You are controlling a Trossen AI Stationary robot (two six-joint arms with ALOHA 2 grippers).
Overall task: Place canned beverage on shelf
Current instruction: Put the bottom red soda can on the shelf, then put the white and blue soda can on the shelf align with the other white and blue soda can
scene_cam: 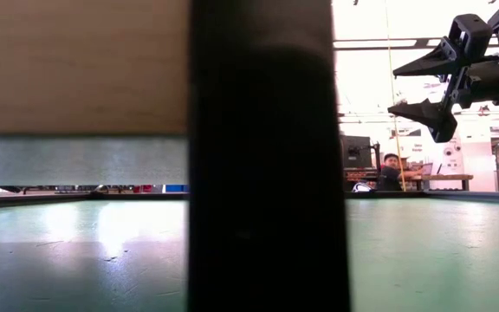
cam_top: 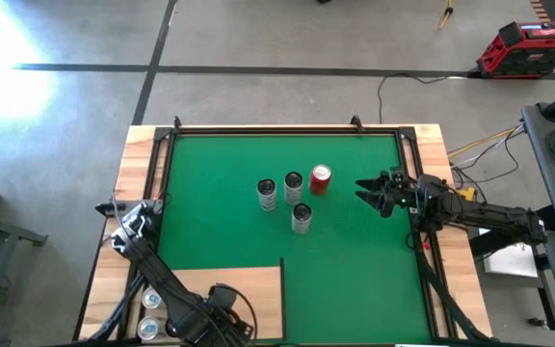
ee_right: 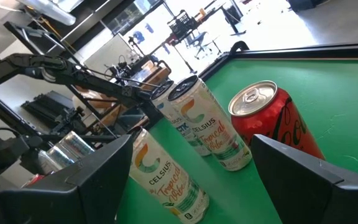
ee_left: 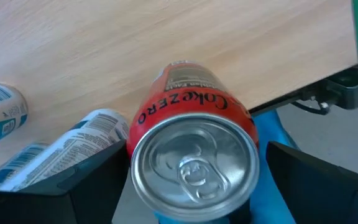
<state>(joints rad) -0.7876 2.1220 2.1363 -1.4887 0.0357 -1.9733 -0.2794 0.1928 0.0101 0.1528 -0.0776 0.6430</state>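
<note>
A red Coke Zero can (ee_left: 191, 149) stands upright between my left gripper's (ee_left: 194, 186) fingers, over the pale wood shelf (ee_left: 166, 37) at the table's near left (cam_top: 239, 289). In the high view my left arm (cam_top: 200, 318) hides this can. Three white-and-blue cans (ee_left: 79, 143) stand on the shelf beside it (cam_top: 152, 301). My right gripper (cam_top: 376, 193) is open and empty above the green mat, just right of a second red can (cam_top: 320, 179) and three white Celsius cans (cam_top: 292, 198), all upright on the mat; they also show in the right wrist view (ee_right: 197, 124). My left gripper holds the red can by its side walls near the top rim (ee_left: 135, 143), pinched between the two fingers (ee_left: 92, 186). The fingers come from above, pointing down. The can is upright, its lid toward the wrist camera. Whether its base rests on the shelf I cannot tell.
The green mat (cam_top: 355, 280) lies inside a dark frame (cam_top: 287, 130) on the wooden table. In the low view the wood panel (scene_cam: 76, 61) and a dark post (scene_cam: 267, 156) block most of the table. My right gripper (scene_cam: 427, 87) shows high up; a person sits far behind.
</note>
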